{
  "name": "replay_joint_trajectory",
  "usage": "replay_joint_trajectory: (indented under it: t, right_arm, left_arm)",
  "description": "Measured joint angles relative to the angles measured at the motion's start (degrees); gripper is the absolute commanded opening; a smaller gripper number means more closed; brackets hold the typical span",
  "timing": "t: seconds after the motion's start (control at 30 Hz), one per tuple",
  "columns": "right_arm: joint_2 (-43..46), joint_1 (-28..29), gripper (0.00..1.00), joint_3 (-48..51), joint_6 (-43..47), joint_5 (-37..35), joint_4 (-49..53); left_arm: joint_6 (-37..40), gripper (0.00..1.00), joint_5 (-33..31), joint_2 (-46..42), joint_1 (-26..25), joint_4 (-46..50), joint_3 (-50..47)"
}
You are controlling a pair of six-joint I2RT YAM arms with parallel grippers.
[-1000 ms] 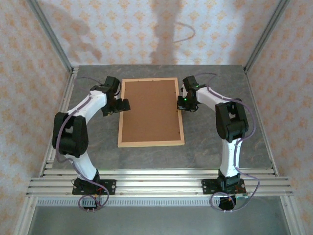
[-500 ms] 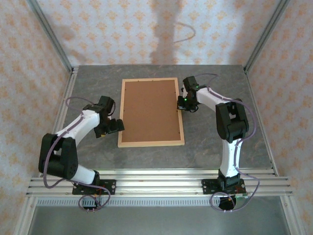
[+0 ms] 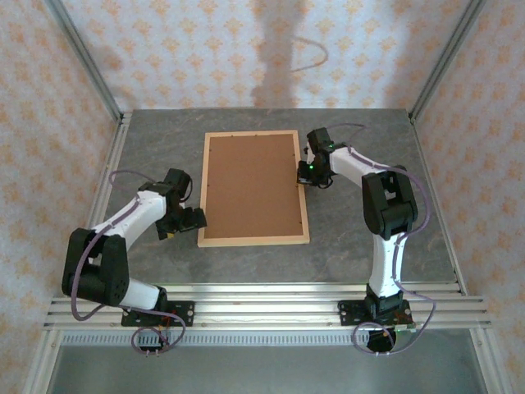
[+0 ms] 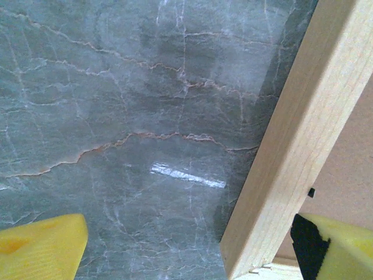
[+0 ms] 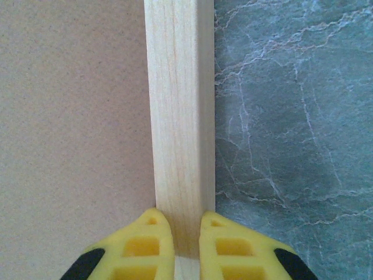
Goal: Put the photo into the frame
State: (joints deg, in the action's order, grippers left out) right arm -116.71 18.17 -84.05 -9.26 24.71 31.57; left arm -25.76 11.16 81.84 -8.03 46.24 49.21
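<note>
Top view: the frame [image 3: 254,240] is lying flat, backing board [image 3: 253,185] up, long axis running away from the bases; the left gripper [image 3: 190,220] is hanging at its near-left corner. Left wrist: jaws are standing wide, straddling that edge. Right wrist: the right gripper [image 5: 178,248] — jaws narrow — is sitting over the right edge; contact unclear.

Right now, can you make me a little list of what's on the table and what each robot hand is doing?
frame: light wood, lying flat on the table
board: brown, fills the frame, facing up
left gripper: open, straddling the frame's left rail by its near corner
right gripper: fingers almost together, over the frame's right rail
table: grey, marble look
</note>
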Motion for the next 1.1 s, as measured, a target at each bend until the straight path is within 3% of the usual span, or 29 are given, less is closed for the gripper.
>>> replay_joint_trajectory:
  t: [0.77,1.1]
  right_arm:
    - [0.20,0.00,0.12,0.39,0.00,0.02,-0.44]
    - [0.20,-0.72,0.11,0.39,0.00,0.07,-0.70]
  left_arm:
    - [-1.27,0.92,2.32,3.80,-0.31,-4.70,-1.07]
    - [-3.37,0.91,3.17,6.01,-3.65,-8.35,-1.75]
